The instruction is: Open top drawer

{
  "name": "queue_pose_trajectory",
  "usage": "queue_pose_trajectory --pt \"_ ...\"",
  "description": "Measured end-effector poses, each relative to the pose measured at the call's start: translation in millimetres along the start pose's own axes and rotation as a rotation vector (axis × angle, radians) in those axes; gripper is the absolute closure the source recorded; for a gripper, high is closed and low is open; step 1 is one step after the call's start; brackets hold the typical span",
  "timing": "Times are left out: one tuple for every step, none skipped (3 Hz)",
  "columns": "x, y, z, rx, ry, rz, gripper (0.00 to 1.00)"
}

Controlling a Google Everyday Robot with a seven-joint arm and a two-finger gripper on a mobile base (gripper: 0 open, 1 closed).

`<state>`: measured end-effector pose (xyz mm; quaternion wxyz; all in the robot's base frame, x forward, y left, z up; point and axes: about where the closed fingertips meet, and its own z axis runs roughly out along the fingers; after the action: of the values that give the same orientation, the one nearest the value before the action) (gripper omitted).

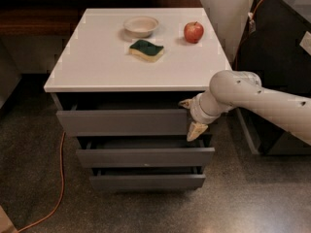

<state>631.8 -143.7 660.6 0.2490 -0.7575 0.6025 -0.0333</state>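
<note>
The top drawer point(121, 122) is the wide grey handleless front just under the white top of the cabinet point(97, 67), with a dark gap above its upper edge. My gripper point(191, 116) is at the right end of this front. One fingertip point(184, 102) sits at the front's upper edge and the other point(197, 130) at its lower edge, so the fingers stand apart across the front's height. The arm point(252, 98) reaches in from the right.
Two slimmer grey drawer fronts point(146, 157) point(146, 181) sit below. On the top lie a white bowl point(141, 25), a green-and-yellow sponge point(146, 50) and a red apple point(193, 32). An orange cable point(57, 178) runs over the floor at left. A dark unit point(277, 42) stands at right.
</note>
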Motion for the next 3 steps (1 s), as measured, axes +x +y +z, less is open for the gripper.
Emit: queue_pose_trajectory --pt "1.5 1.8 5.1 -0.005 0.005 0.03 0.46" --pt "-1.0 17.7 2.1 0.012 0.021 0.08 0.77" --pt "-1.4 17.8 1.0 0.013 0.022 0.081 1.0"
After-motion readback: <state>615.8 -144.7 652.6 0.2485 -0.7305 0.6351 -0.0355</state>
